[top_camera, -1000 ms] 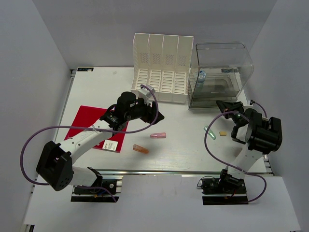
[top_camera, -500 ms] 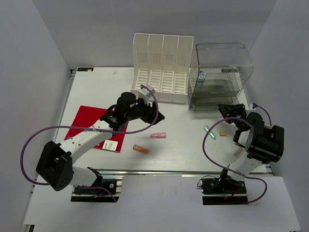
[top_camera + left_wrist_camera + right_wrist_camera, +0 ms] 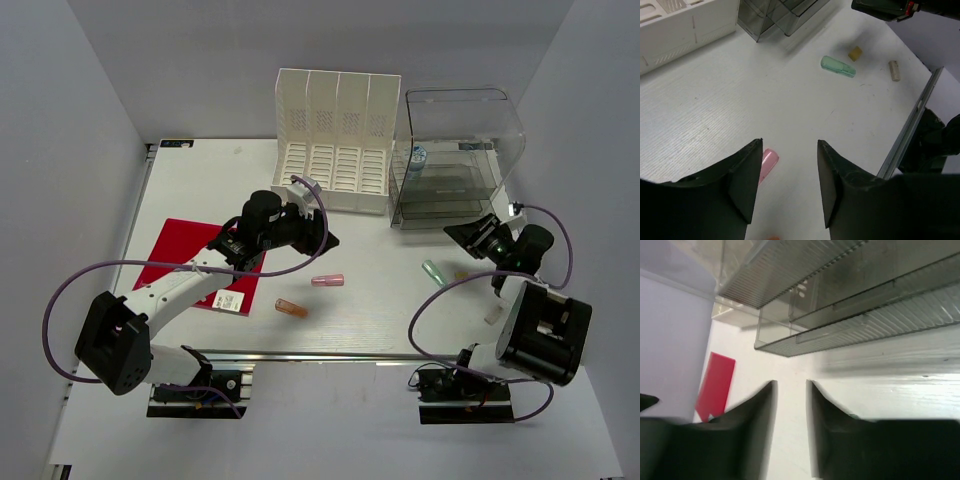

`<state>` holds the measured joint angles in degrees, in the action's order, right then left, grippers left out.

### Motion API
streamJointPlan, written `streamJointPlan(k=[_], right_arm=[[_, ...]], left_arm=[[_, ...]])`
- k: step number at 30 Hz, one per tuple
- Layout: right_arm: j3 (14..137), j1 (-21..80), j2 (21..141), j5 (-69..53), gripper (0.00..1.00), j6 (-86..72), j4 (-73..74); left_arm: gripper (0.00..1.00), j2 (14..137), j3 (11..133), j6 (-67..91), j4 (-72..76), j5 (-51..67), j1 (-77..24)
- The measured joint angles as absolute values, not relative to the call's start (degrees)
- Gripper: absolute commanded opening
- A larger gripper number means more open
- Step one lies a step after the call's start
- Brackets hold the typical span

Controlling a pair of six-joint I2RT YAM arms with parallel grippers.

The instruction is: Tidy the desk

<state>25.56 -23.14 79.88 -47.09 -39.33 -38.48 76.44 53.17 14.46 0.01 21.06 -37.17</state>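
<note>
Plain pale grey walls close in at the back and both sides under soft, even light.

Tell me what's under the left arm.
A flat red folder on the desk, with a white label at its near corner. The arm covers the folder's middle.

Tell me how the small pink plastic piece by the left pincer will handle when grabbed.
The pink piece looks small and translucent, so it is probably light and stiff. Its rounded end and smooth surface suggest it may skid or roll on the desk if nudged. Lying flat and low, it probably needs a pinch across its narrow sides.
</note>
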Motion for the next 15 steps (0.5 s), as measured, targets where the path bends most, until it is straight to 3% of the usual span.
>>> streamJointPlan(k=[1,2,3,4,6,7,8,9,11,12,15], right_arm=[[26.7,-23.1,78.2,-47.2,0.19,-35.3,-34.6],[28.8,-23.0,76.4,-47.3,0.11,-30.3,-29.3],[30.7,-23.0,75.3,-47.2,0.05,-25.8,-25.3],[32.9,-23.0,74.3,-47.1,0.05,-20.6,-20.8],[37.6,-22.6,73.1,-46.7,0.12,-10.8,-11.8],[39.8,-22.3,72.8,-46.0,0.27,-4.7,-7.3],[41.5,-21.8,72.7,-45.2,0.36,0.0,-3.3],[42.9,-21.1,72.7,-44.5,0.52,5.1,0.7],[44.7,-19.2,72.8,-42.5,0.66,13.8,7.7],[45.3,-18.3,72.8,-41.6,0.75,17.3,10.6],[45.8,-14.8,73.4,-37.1,0.81,26.2,17.1]], left_arm=[[0.42,76.4,53.2,14.6,0.0,21.1,-37.2],[0.16,76.4,53.2,14.7,0.0,21.1,-37.2],[0.06,76.4,53.2,15.0,-0.1,21.1,-37.2],[0.00,76.4,53.2,14.7,0.0,21.1,-37.2],[0.00,76.4,53.2,14.5,-0.2,21.3,-37.2],[0.00,76.4,53.2,14.5,-0.4,21.2,-37.2],[0.05,76.4,53.3,14.4,-0.9,21.2,-37.2],[0.12,76.4,53.3,14.4,-1.4,21.1,-37.2],[0.33,76.5,53.6,14.3,-2.3,20.8,-37.2],[0.58,76.5,53.8,14.3,-2.9,20.5,-37.2],[0.73,76.7,54.8,14.3,-4.0,19.9,-37.2]])
